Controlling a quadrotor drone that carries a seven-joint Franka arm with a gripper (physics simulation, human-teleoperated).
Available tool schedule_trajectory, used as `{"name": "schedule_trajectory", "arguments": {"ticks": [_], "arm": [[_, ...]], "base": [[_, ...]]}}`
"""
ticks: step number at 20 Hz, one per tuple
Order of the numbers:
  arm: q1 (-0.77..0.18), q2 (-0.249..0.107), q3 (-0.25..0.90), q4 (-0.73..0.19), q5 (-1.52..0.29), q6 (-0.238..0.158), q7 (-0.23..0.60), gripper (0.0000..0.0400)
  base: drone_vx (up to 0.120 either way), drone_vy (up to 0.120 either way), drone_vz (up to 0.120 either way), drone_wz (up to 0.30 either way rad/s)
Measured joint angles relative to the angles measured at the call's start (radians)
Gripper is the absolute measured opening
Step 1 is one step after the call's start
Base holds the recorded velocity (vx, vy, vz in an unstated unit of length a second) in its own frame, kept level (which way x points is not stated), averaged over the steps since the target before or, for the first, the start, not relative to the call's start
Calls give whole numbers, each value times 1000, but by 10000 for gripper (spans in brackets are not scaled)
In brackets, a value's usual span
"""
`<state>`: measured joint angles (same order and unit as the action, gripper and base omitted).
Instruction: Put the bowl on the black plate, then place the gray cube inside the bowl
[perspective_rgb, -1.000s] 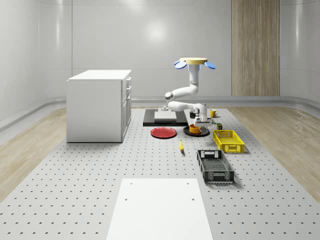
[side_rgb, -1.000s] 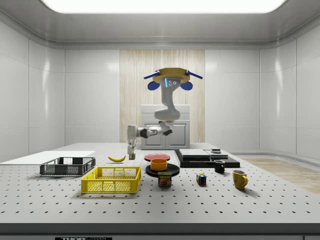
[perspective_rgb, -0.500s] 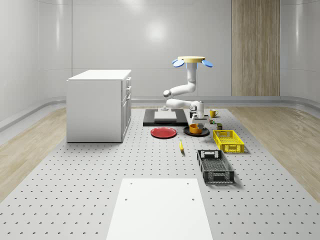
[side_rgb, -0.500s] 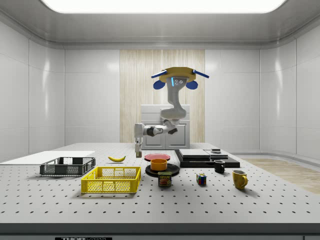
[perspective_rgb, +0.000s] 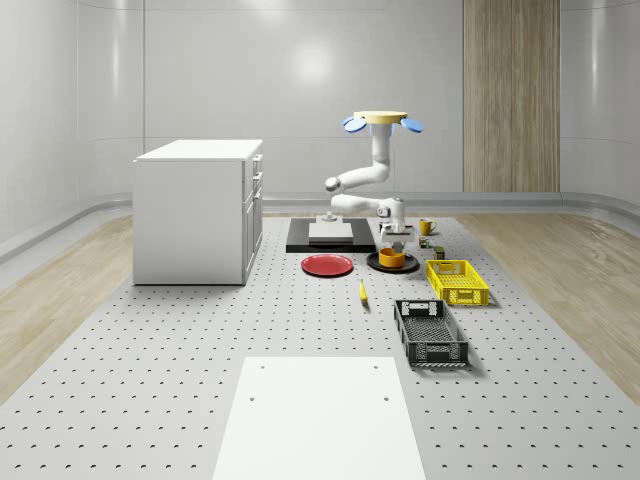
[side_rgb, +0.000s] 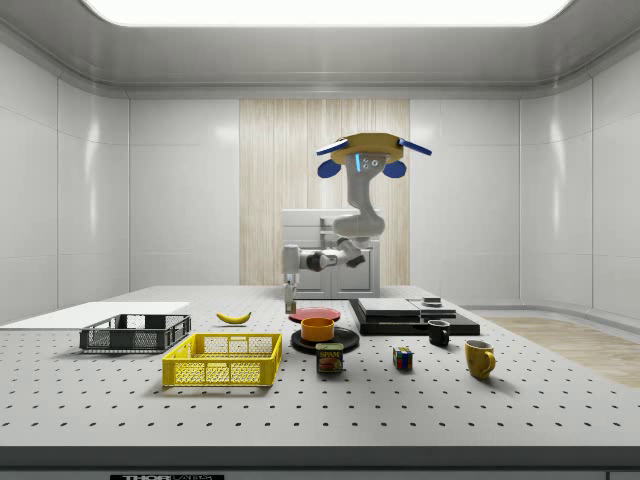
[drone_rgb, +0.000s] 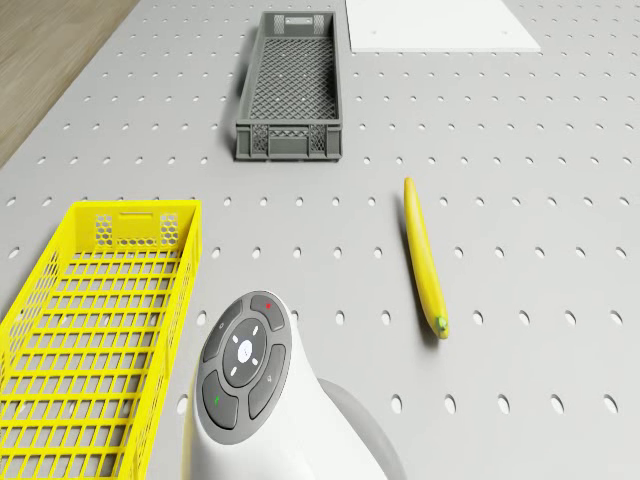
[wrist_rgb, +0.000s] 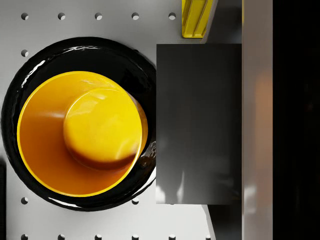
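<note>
Hovering above the table (perspective_rgb: 200, 330) with gripper (side_rgb: 290, 303) clenching the gray cube (wrist_rgb: 198, 123) just beside the orange bowl (wrist_rgb: 82, 134) sitting on the black plate (wrist_rgb: 60, 55).

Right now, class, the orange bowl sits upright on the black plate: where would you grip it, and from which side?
Grip the rim of the bowl from straight above, one finger inside the wall, one outside. It stands upright, mouth up, and the black plate beneath would likely block a low approach. The drone hovers, its gripper hanging near the bowl.
</note>
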<state>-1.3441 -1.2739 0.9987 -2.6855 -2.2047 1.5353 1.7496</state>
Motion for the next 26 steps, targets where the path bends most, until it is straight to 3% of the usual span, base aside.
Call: {"name": "schedule_trajectory", "arguments": {"ticks": [14, 21, 26], "arm": [[1, 2, -1, 0, -1, -2, -1, 251], [2, 3, -1, 0, -2, -3, -2, 251], [0, 4, -15, 9, -15, 7, -4, 251]], "base": [[-120, 0, 0, 0], [-120, -17, -91, 0], [0, 0, 0, 0]]}}
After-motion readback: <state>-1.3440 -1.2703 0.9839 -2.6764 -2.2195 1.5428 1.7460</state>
